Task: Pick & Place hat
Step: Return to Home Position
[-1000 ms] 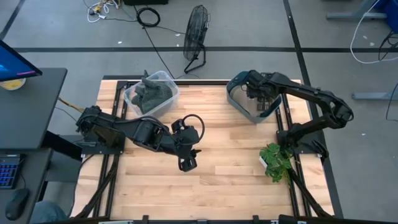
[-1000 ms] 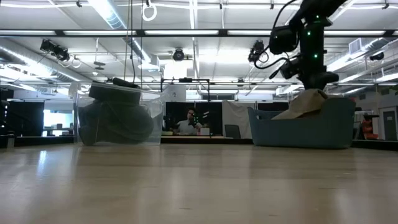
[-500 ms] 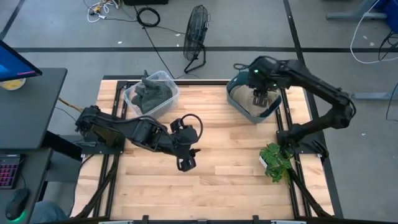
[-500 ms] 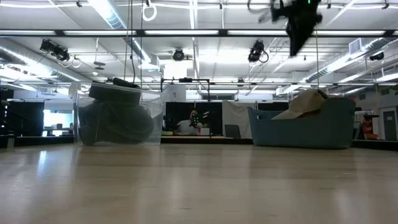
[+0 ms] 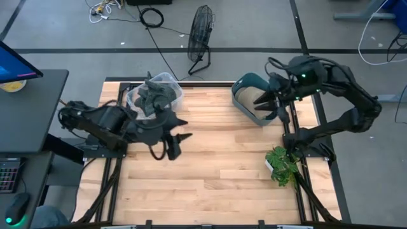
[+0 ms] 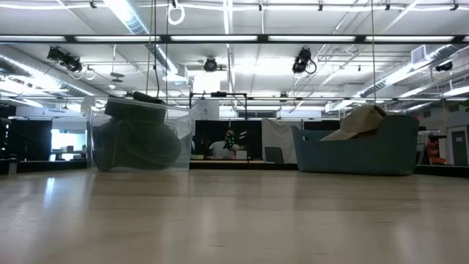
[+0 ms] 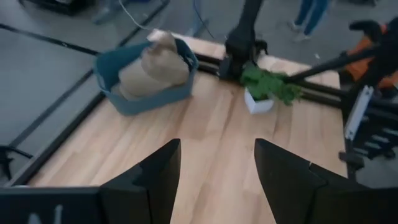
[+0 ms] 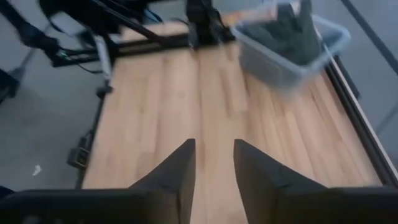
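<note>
A tan hat (image 5: 262, 93) lies in the blue bin (image 5: 247, 86) at the table's far right; it also shows in the low view (image 6: 359, 121) and the left wrist view (image 7: 153, 65). Several dark hats (image 5: 152, 95) fill the clear bin (image 5: 173, 86) at the far left, which the right wrist view (image 8: 287, 34) also shows. My right gripper (image 5: 267, 105) is open and empty, high above the blue bin's near edge. My left gripper (image 5: 178, 141) is open and empty, just near of the clear bin. Neither gripper shows in the low view.
A small green plant in a white pot (image 5: 280, 165) stands near the table's right edge. The table's black frame rails (image 5: 292, 121) run along both sides. Bare wood (image 5: 216, 165) lies between the bins and toward the near edge. A fan (image 5: 200, 32) stands on the floor beyond the table.
My right gripper has risen from the tan hat in the blue bin, up out of the low view, and shifted toward the table's middle. The hat stays in the bin. My left gripper has drawn back toward the table's left edge and the clear bin.
</note>
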Robot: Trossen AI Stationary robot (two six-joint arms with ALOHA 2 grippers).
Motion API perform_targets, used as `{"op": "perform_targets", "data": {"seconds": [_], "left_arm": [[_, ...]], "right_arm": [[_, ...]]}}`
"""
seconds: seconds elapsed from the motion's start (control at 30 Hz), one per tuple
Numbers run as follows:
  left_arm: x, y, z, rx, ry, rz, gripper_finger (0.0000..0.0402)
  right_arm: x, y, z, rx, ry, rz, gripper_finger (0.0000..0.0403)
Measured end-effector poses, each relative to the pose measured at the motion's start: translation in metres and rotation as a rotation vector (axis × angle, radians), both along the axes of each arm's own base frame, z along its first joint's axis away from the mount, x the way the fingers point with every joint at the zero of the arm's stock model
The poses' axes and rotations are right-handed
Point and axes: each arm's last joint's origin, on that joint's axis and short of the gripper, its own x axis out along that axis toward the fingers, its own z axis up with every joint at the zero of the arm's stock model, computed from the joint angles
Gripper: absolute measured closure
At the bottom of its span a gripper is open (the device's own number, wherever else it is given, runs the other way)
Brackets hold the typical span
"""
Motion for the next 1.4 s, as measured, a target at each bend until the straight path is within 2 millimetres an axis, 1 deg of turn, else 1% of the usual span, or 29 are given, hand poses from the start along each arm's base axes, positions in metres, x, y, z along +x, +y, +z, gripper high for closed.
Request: {"op": "perform_targets", "data": {"seconds": [0.07,0.17,0.37,0.47,0.6,0.73,0.83,1.0,1.1,1.2,1.27,1.4], "left_arm": [[-0.007,0.002,0.004,0.020,-0.006,0.023,0.0193],[-0.016,0.006,0.003,0.035,0.031,0.040,0.0193],[-0.038,0.013,-0.002,0.009,0.113,0.126,0.0193],[-0.050,0.014,-0.007,0.025,0.102,0.144,0.0193],[-0.070,0.020,-0.024,-0.009,0.061,0.147,0.0193],[-0.088,0.029,-0.048,-0.062,-0.049,0.123,0.0193],[-0.096,0.036,-0.067,-0.098,-0.150,0.073,0.0193],[-0.099,0.053,-0.104,-0.127,-0.278,0.020,0.0193],[-0.104,0.063,-0.125,-0.122,-0.317,0.038,0.0193],[-0.115,0.073,-0.140,-0.121,-0.328,0.084,0.0193],[-0.124,0.078,-0.147,-0.126,-0.345,0.111,0.0193],[-0.140,0.083,-0.160,-0.135,-0.399,0.135,0.0193]], "right_arm": [[-0.003,0.006,0.004,-0.006,-0.034,0.027,0.0299],[-0.006,0.012,0.006,-0.016,-0.053,0.064,0.0308],[-0.002,0.017,-0.002,-0.009,-0.108,0.088,0.0326],[-0.008,0.019,-0.008,0.004,-0.141,0.083,0.0332],[-0.020,0.021,-0.020,0.012,-0.233,0.072,0.0335],[-0.032,0.022,-0.040,0.033,-0.314,0.055,0.0335],[-0.038,0.023,-0.057,0.065,-0.371,0.039,0.0335],[-0.041,0.024,-0.092,0.086,-0.457,0.029,0.0335],[-0.045,0.024,-0.110,0.078,-0.514,0.033,0.0335],[-0.052,0.023,-0.129,0.069,-0.541,0.001,0.0334],[-0.058,0.022,-0.140,0.060,-0.562,-0.054,0.0334],[-0.070,0.021,-0.160,0.063,-0.589,-0.135,0.0334]]}}
